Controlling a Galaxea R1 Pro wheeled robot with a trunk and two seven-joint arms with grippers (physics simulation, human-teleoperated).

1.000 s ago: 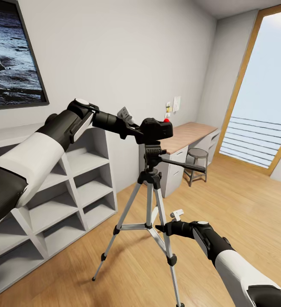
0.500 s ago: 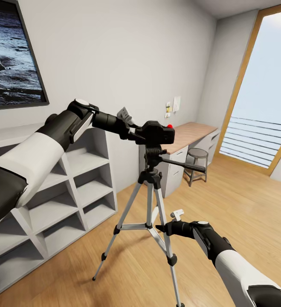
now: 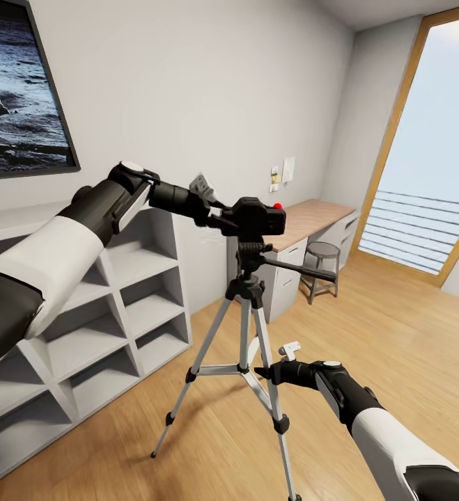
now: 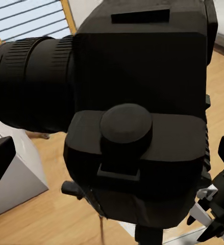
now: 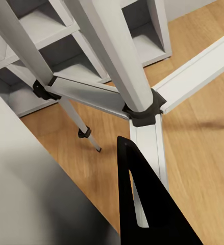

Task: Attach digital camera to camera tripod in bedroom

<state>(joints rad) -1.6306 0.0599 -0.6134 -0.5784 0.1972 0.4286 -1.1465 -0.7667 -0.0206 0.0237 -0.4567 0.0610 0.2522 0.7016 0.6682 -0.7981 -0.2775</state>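
On top of the tripod: we've got the digital camera (image 3: 258, 216) sitting at the black head of the camera tripod (image 3: 246, 327), red dot up, touching or as good as. Can't tell from here if it's actually locked on.

Left gripper: our left gripper (image 3: 223, 216) reaches in from the shelf side of the tripod and is open around the camera body. In the left wrist view the digital camera (image 4: 137, 117) blocks nearly everything, with the tripod head peeking out under it.

Right gripper: our right gripper (image 3: 262, 372) sits low beside a tripod leg, near the brace where the legs join. Spread or pinched, honestly we can't tell; the right wrist view has one dark fingertip (image 5: 145, 204) just next to the camera tripod (image 5: 112, 66).

Risk 1: if the camera isn't seated, it's top-heavy with that lens and we'd guess it tips off the head to the wood floor (image 3: 396, 327).

Risk 2: pushing sideways with the left arm could rock the whole tripod, thin legs and all.

Risk 3: the right gripper is close enough to knock a leg and shift the stand toward the white cube shelf (image 3: 111, 306).
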